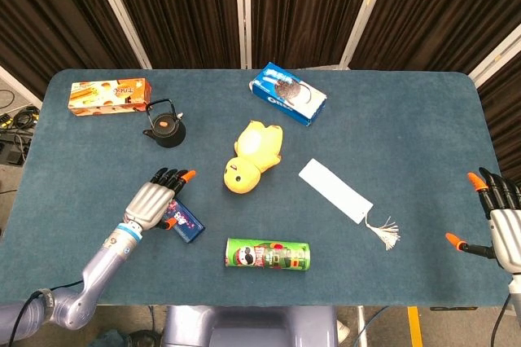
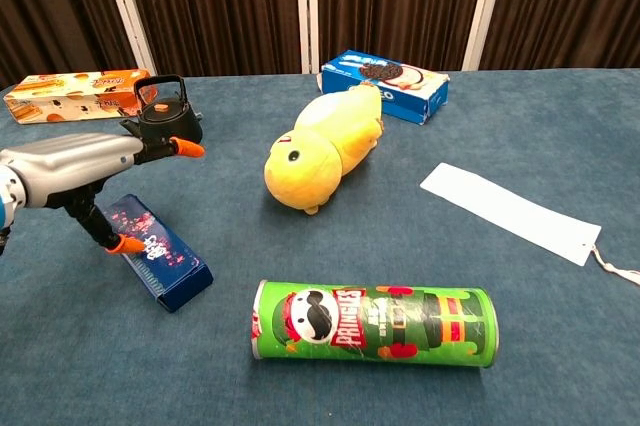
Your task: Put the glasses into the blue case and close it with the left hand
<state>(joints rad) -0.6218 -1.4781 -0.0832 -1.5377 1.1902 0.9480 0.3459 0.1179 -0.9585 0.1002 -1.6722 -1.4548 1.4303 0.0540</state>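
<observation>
The blue case (image 1: 188, 224) (image 2: 165, 257) lies shut on the table's front left, its patterned lid down. The glasses are hidden inside it. My left hand (image 1: 151, 204) (image 2: 73, 168) hovers over the case's left end with its fingers stretched out and apart. Its orange thumb tip (image 2: 126, 244) touches the case's near-left edge, and nothing is held. Out at the table's right edge, my right hand (image 1: 501, 225) rests with fingers spread and empty; the chest view does not show it.
A green Pringles can (image 1: 267, 255) (image 2: 375, 324) lies just right of the case. A yellow duck plush (image 1: 251, 155), a black kettle (image 1: 165, 125), an Oreo box (image 1: 286, 93), an orange snack box (image 1: 107, 96) and a white tasselled bookmark (image 1: 335, 191) lie further off.
</observation>
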